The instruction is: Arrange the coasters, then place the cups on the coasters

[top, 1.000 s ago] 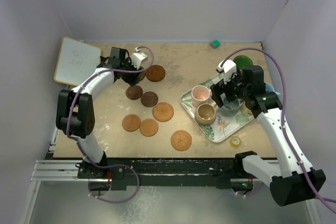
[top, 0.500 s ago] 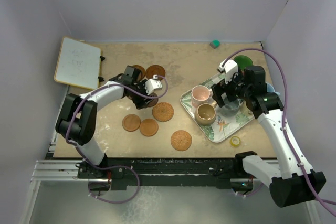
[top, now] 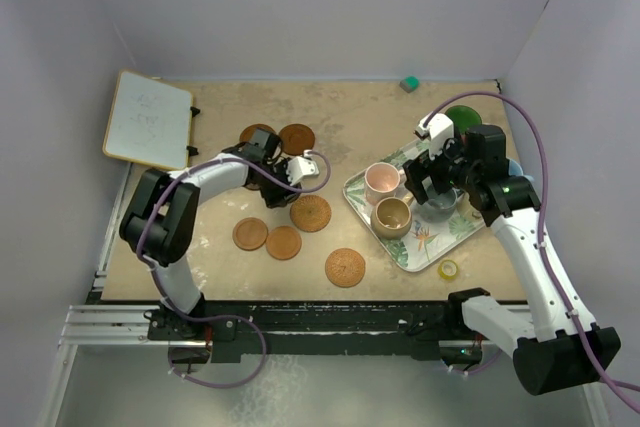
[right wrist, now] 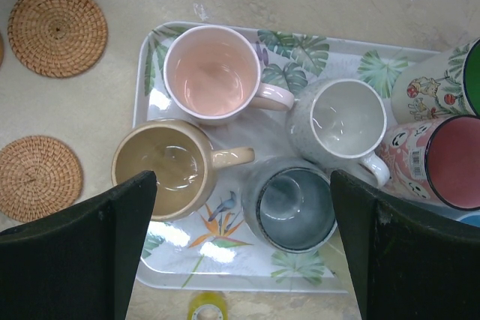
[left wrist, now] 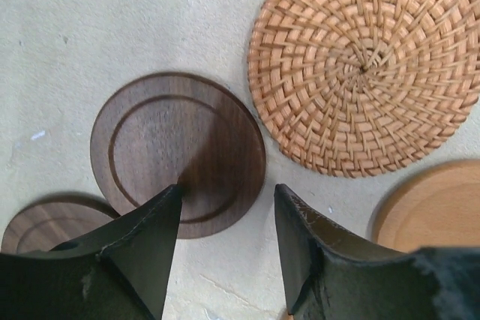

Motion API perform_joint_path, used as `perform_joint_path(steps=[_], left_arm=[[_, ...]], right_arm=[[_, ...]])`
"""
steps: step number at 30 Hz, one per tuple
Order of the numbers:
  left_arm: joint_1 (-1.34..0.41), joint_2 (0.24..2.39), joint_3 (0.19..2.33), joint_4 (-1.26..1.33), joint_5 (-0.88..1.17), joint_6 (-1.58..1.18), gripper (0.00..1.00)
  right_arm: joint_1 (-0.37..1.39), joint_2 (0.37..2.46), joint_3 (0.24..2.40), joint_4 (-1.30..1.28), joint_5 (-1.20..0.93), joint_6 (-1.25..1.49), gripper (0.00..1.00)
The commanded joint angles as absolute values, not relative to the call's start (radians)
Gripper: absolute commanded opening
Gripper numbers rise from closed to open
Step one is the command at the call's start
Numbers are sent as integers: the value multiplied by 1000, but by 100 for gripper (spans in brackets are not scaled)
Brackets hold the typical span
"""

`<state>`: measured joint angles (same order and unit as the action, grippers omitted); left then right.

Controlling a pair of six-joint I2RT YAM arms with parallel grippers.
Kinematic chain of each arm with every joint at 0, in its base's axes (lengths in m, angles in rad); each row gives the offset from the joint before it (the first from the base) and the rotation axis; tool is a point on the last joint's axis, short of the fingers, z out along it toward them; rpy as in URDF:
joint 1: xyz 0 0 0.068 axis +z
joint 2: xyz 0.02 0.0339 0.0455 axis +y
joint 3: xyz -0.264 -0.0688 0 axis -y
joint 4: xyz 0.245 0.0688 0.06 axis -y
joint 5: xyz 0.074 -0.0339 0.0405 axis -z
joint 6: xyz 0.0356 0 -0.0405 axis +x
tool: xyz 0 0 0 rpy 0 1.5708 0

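Observation:
Seen from above, my left gripper (top: 290, 172) hangs over two dark coasters (top: 270, 190). In the left wrist view it (left wrist: 226, 192) is open and holds nothing. Its left finger (left wrist: 150, 245) overlaps the edge of a dark ringed coaster (left wrist: 178, 151), with a woven coaster (left wrist: 367, 65) beyond. More coasters lie around (top: 296, 138) (top: 250, 234) (top: 345, 267). My right gripper (right wrist: 241, 181) is open wide above the tray (right wrist: 150, 50). That tray holds the pink cup (right wrist: 212, 73), the tan cup (right wrist: 160, 166), the grey cup (right wrist: 345, 121) and the slate cup (right wrist: 291, 204). Red (right wrist: 454, 159) and green (right wrist: 472, 65) cups stand at its right.
A whiteboard (top: 148, 119) lies at the back left corner. A small teal block (top: 409, 83) sits near the back wall. A yellow tape roll (top: 448, 269) lies just in front of the tray. Grey walls close in three sides.
My left gripper has swung from the back coasters toward the middle, over the dark coasters. That uncovered a brown coaster at the back. The right arm has not moved.

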<state>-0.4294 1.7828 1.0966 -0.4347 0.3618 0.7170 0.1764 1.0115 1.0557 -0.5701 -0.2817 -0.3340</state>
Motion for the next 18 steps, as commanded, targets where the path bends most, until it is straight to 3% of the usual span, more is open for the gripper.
perform_joint_path(steps=[1, 18], left_arm=[[-447, 1816, 1160, -417, 376, 743, 48], [-488, 1940, 1322, -436, 411, 737, 37]], right_arm=[[173, 996, 1064, -549, -306, -347, 100], [172, 993, 1063, -551, -305, -349, 100]])
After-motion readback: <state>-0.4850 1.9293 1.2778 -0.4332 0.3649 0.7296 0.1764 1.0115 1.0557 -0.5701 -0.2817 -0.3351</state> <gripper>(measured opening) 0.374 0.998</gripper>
